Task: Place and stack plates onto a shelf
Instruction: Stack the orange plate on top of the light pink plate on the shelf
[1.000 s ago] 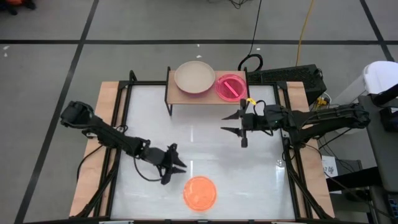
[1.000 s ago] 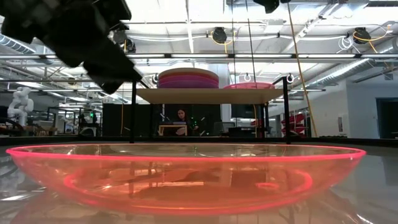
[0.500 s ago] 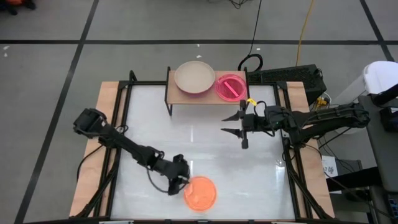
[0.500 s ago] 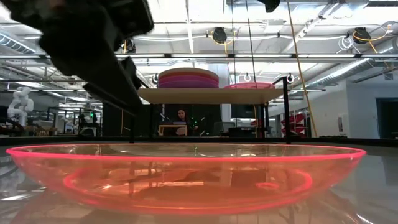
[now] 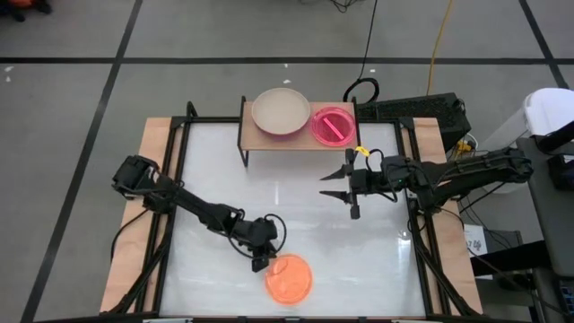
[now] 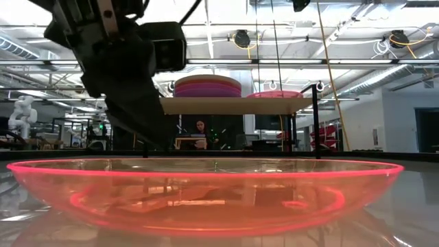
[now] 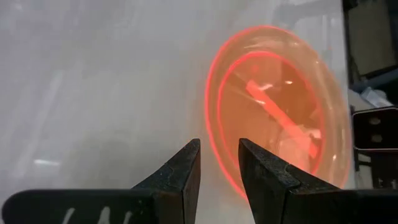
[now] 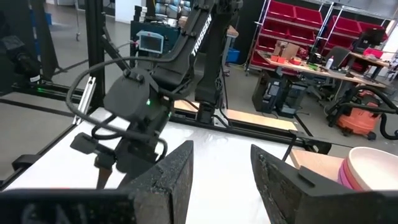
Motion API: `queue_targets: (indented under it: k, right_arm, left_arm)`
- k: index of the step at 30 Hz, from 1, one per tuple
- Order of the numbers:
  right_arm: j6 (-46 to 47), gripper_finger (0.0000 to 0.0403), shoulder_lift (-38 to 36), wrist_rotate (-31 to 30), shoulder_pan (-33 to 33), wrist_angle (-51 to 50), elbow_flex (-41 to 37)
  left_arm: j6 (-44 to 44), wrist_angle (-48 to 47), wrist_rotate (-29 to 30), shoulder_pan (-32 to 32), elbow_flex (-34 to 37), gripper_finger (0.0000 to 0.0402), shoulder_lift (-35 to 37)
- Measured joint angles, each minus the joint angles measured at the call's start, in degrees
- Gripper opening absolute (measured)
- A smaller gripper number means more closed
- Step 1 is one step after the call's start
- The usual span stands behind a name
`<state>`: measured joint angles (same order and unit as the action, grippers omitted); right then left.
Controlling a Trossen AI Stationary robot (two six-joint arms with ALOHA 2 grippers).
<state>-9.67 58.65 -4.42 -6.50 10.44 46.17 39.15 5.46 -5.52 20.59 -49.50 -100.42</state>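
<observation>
The orange translucent plate lies flat on the white table near its near edge; it fills the low view. My left gripper points down at the plate's left rim, open with a narrow gap; the rim shows in that gap. My right gripper hangs open over the table's right middle. The wooden shelf carries a stack topped by a beige plate and pink plates. My left gripper's fingers come from above at the orange plate's left rim, one fingertip outside it and one over the plate. Whether they touch the rim, I cannot tell. The plate lies flat on the table.
The shelf's thin black legs stand at the table's far edge. A black frame and wooden borders line the table's sides. Bare white tabletop lies between shelf and orange plate. A person sits beyond the table.
My left gripper has moved toward the table's right and near edges, down to the orange plate's left rim, and has tipped to point downward. My right gripper has kept nearly still. The plate has stayed in place.
</observation>
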Motion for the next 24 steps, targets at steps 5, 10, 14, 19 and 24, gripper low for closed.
queue_targets:
  k: [5,10,14,19,24]
  right_arm:
    - [0.0,0.0142,0.0,0.01,0.0,0.07,0.0]
    - [0.0,0.0142,0.0,-0.01,0.0,-0.06,0.0]
    - [0.0,0.0142,0.0,-0.01,0.0,-0.03,0.0]
    - [-0.01,0.0142,0.01,-0.01,0.02,-0.03,0.0]
    - [-0.02,0.0142,0.02,-0.01,0.02,0.04,-0.15]
  left_arm:
    - [0.2,3.22,-2.6,-0.12,0.0,0.0113,-3.07]
    - [0.18,4.83,-3.6,-0.12,-0.02,0.0113,-3.56]
    - [-0.06,5.37,-3.63,-0.03,0.0,0.0113,-3.56]
    - [0.14,4.98,-3.72,0.14,0.04,0.0113,-5.15]
    - [0.36,7.48,-4.87,0.05,-0.13,0.0113,-7.14]
